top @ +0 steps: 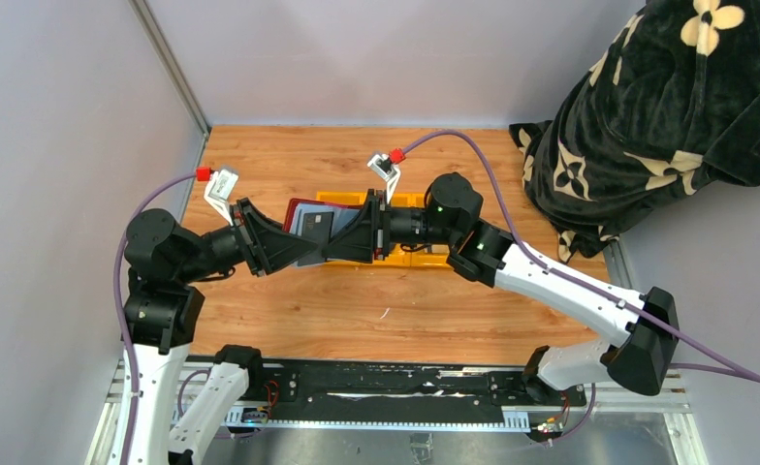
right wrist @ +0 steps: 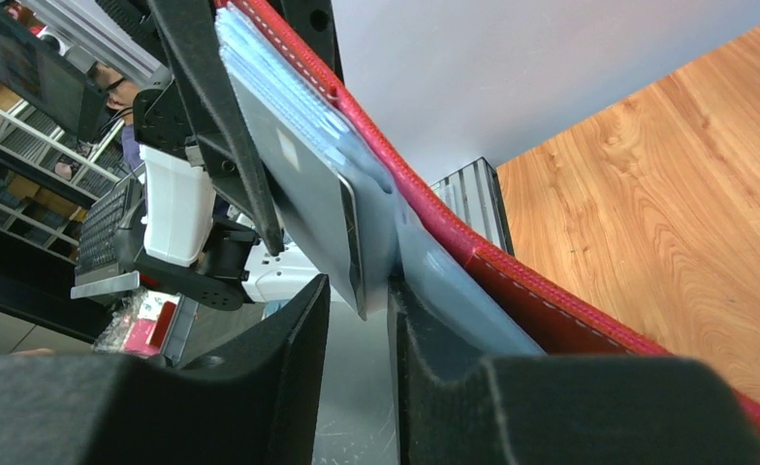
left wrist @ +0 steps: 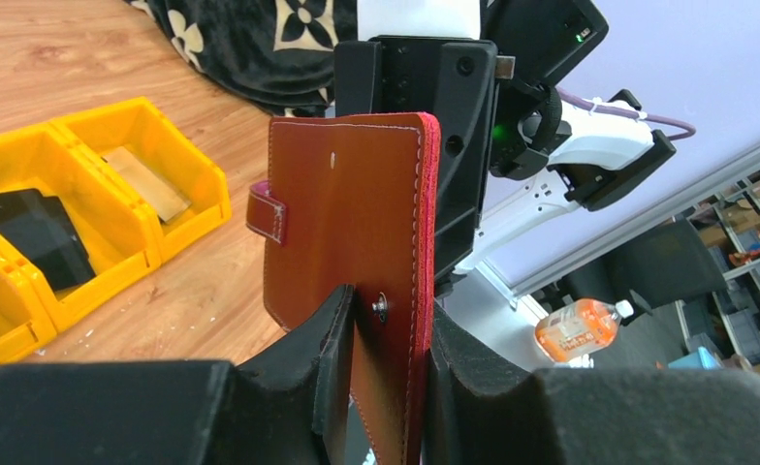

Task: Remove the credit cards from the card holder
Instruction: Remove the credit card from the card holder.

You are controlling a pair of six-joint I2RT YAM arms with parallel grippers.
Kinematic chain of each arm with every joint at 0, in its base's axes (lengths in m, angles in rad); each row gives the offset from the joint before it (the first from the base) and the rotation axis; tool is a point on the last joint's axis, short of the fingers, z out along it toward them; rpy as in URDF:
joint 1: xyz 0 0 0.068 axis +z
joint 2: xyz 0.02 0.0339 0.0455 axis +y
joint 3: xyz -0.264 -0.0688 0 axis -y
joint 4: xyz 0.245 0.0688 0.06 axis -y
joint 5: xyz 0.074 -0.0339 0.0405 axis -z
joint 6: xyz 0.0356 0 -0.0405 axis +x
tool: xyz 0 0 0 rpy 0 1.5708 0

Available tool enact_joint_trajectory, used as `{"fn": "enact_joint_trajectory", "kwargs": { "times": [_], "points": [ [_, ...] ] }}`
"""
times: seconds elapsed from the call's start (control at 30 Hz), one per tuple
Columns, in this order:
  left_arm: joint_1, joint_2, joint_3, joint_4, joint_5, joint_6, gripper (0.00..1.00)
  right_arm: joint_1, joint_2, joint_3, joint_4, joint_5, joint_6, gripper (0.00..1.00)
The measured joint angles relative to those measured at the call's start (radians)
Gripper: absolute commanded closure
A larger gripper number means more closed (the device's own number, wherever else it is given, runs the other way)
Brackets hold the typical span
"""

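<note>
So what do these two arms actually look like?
The left arm and right arm have white shells over black joints. The left tool and right tool are black with wedge-shaped fingers. A purple cable with a red plug runs to each wrist.

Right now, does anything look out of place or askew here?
Nothing is spilled or damaged. The card holder is simply up in the air above the table, open and tilted, with a silvery-grey card still inside.
</note>
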Motion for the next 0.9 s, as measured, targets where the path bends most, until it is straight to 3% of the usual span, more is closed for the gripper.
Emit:
{"fn": "enact_joint_trajectory", "kwargs": {
  "times": [0.3,0.5,0.57,0.73,0.9],
  "points": [
    [0.002,-0.005,-0.014,0.061,0.014,-0.047,0.70,0.000,0.005,-0.002,0.026,0.014,0.031,0.79],
    [0.003,-0.013,-0.025,0.124,0.038,-0.106,0.68,-0.001,-0.030,-0.037,0.068,0.019,0.058,0.99],
    [0.003,-0.012,-0.026,0.140,0.042,-0.126,0.68,-0.001,-0.043,-0.053,0.082,0.018,0.071,1.00],
    [0.003,-0.012,-0.032,0.172,0.056,-0.166,0.81,-0.001,-0.071,-0.085,0.122,0.021,0.086,1.00],
    [0.003,-0.012,-0.032,0.192,0.063,-0.191,0.87,-0.001,-0.092,-0.105,0.153,0.021,0.101,1.00]
  ]
}}
